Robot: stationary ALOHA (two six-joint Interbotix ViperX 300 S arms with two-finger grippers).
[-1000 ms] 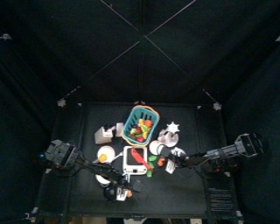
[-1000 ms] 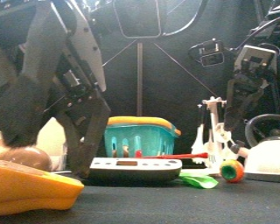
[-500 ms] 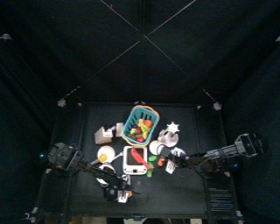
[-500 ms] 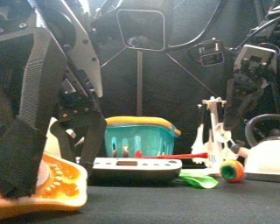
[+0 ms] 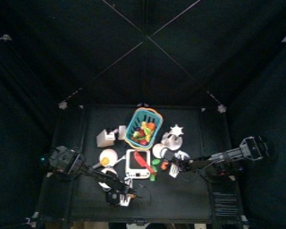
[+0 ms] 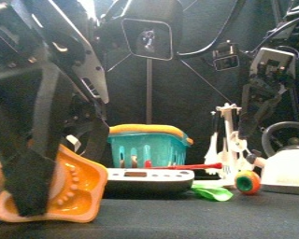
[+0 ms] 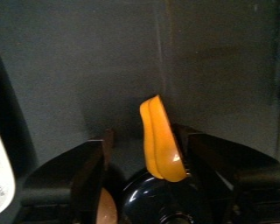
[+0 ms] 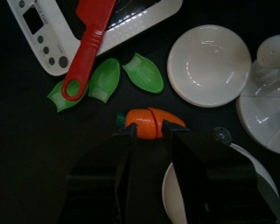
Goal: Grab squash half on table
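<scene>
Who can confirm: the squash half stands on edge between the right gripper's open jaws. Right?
Not quite, it is the other arm. The squash half stands on edge between the left gripper's open jaws, as the left wrist view shows. In the right wrist view, the right gripper has only a small orange-and-green piece below its jaws.

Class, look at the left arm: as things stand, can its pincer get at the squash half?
Probably yes. The squash half stands on edge between the open jaws of the left pincer, with a black round object right beneath it. In the front view the arm hangs right beside it, and nothing blocks the way.
</scene>
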